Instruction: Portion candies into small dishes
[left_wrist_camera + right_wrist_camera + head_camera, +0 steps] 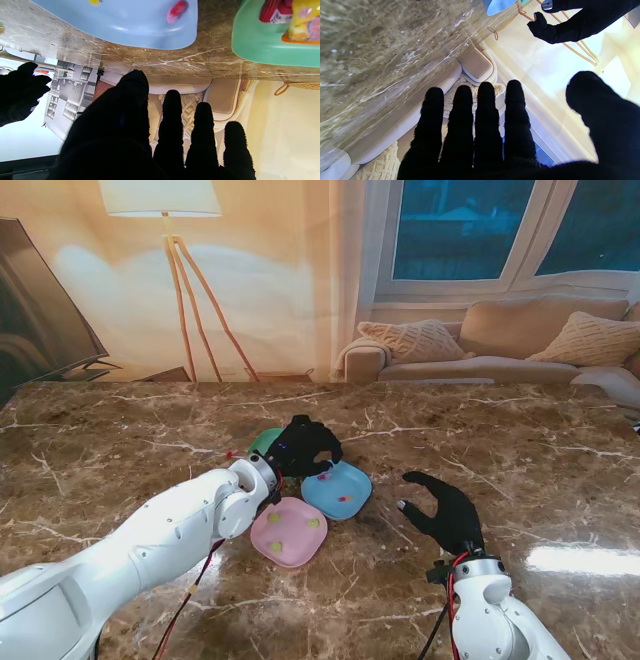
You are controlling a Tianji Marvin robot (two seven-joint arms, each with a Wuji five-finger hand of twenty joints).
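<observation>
Three small dishes sit mid-table: a green dish (pixel 263 442) of wrapped candies (pixel 298 20), a blue dish (pixel 337 491) and a pink dish (pixel 288 532). The blue dish (pixel 125 25) holds a red candy (pixel 177 11) and a yellow one (pixel 94 1). Three pale green candies (pixel 274 519) lie in the pink dish. My left hand (pixel 303 445) hovers between the green and blue dishes, fingers (pixel 172 117) extended, holding nothing. My right hand (pixel 445 510) hovers open to the right of the blue dish, fingers (pixel 485 120) spread and empty.
The marble table (pixel 520 440) stretches wide on all sides of the dishes. A tiny red speck (pixel 230 452) lies left of the green dish. A sofa (pixel 500 345) and floor lamp (pixel 170 240) stand beyond the far edge.
</observation>
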